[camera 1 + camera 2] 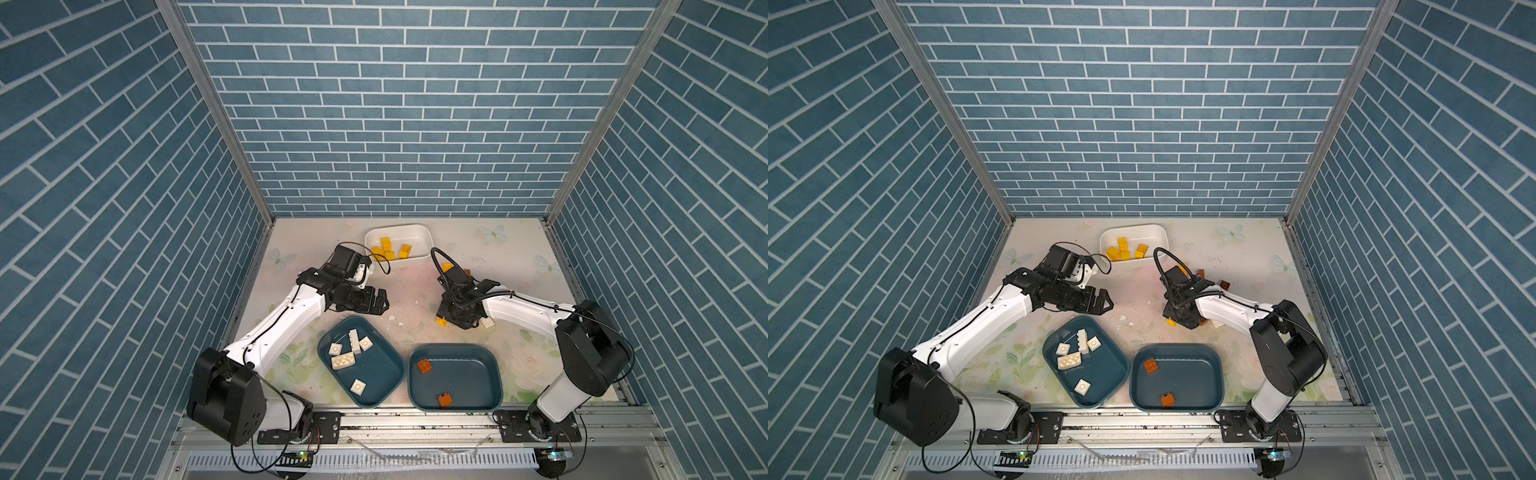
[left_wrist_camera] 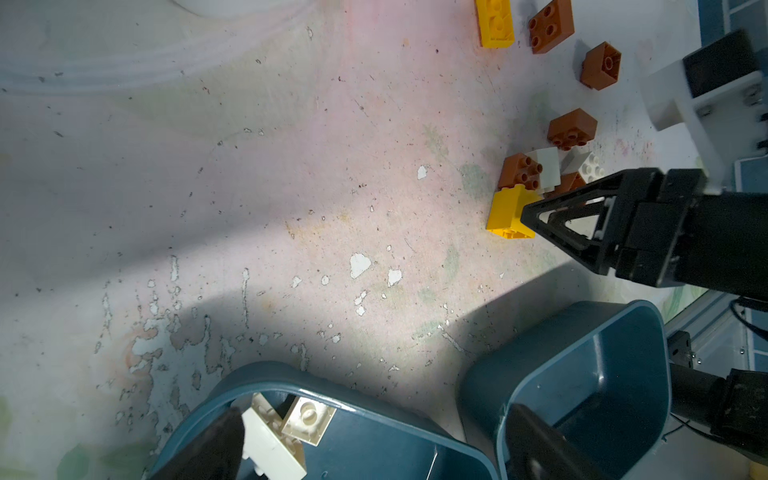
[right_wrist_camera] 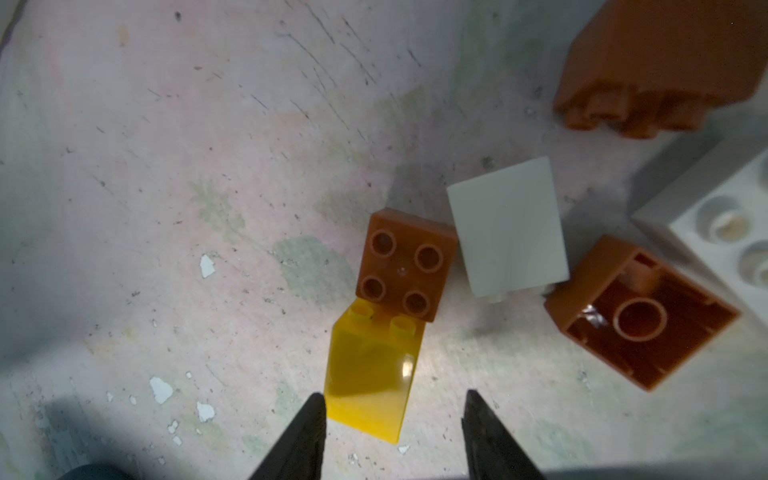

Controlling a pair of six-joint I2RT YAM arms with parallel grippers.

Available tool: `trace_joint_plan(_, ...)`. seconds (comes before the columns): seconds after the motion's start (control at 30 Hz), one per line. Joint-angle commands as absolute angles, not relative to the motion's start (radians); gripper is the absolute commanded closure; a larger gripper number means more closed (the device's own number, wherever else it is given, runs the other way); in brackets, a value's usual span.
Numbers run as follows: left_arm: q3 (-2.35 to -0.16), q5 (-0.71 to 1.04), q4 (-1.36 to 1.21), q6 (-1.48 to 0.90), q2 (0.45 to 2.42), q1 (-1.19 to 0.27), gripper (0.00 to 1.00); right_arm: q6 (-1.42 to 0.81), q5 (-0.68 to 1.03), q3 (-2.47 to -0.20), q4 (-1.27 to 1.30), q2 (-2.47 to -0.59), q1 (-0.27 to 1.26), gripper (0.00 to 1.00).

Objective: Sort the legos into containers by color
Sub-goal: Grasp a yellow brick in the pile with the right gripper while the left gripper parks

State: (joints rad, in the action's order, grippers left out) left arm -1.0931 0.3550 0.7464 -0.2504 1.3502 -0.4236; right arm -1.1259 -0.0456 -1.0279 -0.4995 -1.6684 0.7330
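The surface [image 1: 415, 291] has a pale print of flowers and butterflies, worn and scratched in the middle. Small white flakes [image 2: 359, 264] show on it there. Walls [image 1: 399, 104] with a blue brick pattern stand on three sides. A metal rail [image 1: 415, 419] runs along the front edge.

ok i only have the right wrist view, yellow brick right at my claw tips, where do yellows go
Observer: Into the white tub at the back of the table; yellow bricks lie in it.
Operator: is the left claw in my way
Observer: No, the left claw hangs open beside the teal tub holding white bricks.
Operator: any other yellows loose
Observer: One, a second yellow brick on the table near the white tub, beside a brown brick.
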Motion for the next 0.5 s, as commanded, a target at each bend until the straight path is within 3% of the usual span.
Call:
trace_joint_plan(0.0,-1.086,0.331,0.791,-0.201,1.336,-0.402,0.0,-1.226,-0.07,-1.053,-0.499,-1.717,0.747,0.52)
trace_joint_plan(0.33,-1.096,0.337,0.806,-0.172,1.325,-0.384,0.01,-1.222,-0.096,-1.104,-0.543,-1.785,0.754,0.54)
trace_joint_plan(0.47,-1.103,0.34,0.793,-0.166,1.352,-0.38,0.0,-1.201,-0.116,-1.127,-0.589,-1.806,0.75,0.74)
